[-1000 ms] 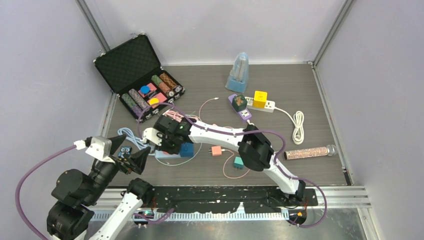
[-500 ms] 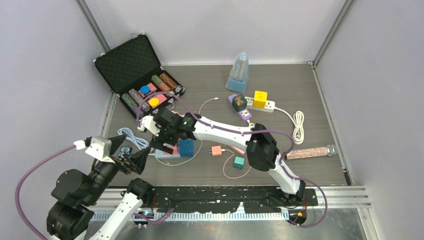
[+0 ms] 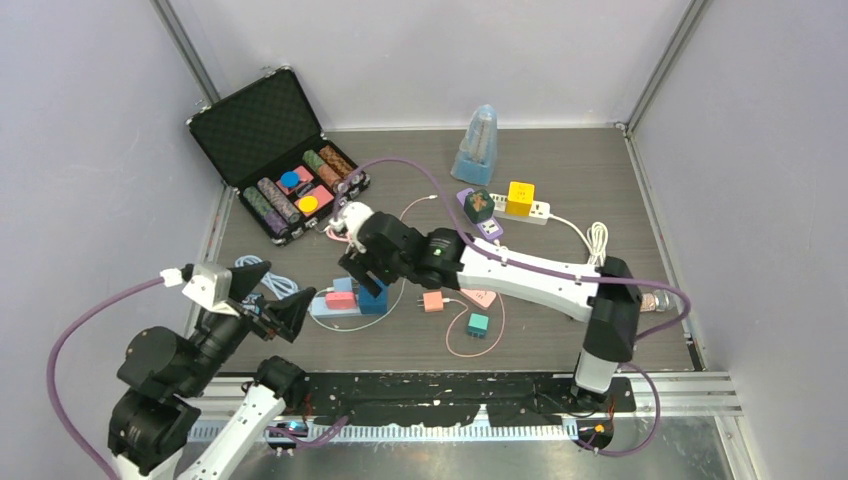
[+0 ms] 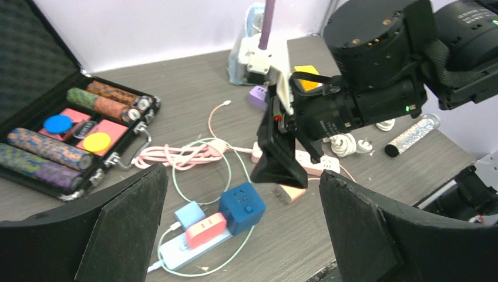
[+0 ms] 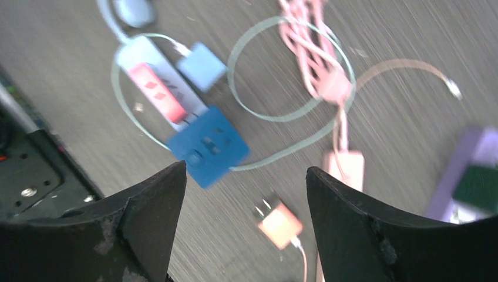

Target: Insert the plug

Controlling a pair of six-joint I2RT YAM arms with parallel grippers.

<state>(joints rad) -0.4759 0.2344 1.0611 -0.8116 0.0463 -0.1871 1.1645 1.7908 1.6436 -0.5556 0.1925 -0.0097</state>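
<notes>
Blue cube adapter [image 5: 207,147] and red-pink plug [image 5: 154,91] on pale-blue power strip [image 5: 133,53], seen between black right fingers [image 5: 346,205]. Salmon plug [image 5: 281,224] nearer them. Grey wood-grain worktop [image 5: 399,35].

grey wood-grain tabletop [image 3: 640,200], plain pale lilac walls [image 3: 420,60], metal corner posts [image 3: 183,45], soft even light

An open black case [image 3: 262,128] stands back left, a blue metronome [image 3: 477,147] behind, a glittery microphone [image 3: 618,305] right.
</notes>
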